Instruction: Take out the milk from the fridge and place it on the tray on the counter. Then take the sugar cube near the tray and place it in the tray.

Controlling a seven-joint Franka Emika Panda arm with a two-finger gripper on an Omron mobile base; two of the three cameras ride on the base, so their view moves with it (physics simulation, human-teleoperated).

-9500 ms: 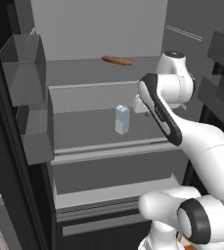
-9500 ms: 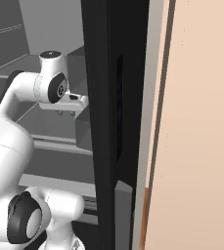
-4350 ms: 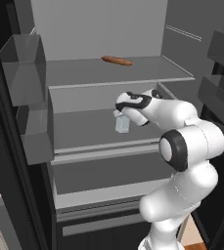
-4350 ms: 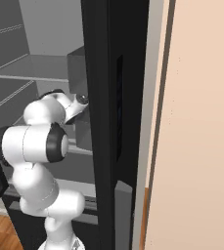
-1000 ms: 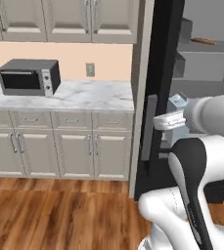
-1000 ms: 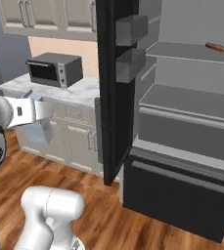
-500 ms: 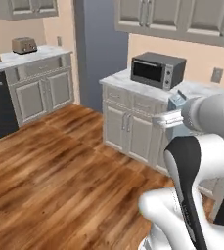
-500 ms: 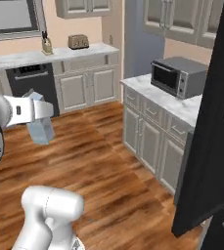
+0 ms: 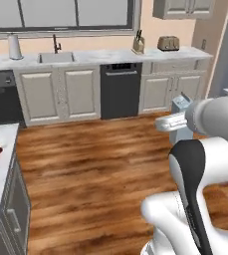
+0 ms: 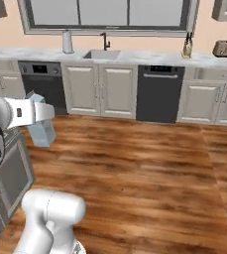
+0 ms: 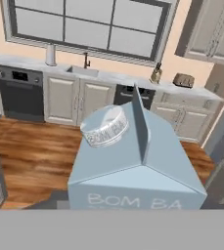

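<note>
Far wall is peach with a wide multi-pane window at 12 o'clock, dark frame. Below it runs a marbled worktop over beige panelled cabinets. Sink with dark faucet sits under the window, white paper towel roll just to its 9 o'clock. Black dishwasher to the sink's 3 o'clock, dark oven to its 9 o'clock. Knife block and toaster sit on the worktop toward 2 o'clock, upper cabinet above them. Floor is glossy warm-brown wood planks. Lighting even, soft.
</note>
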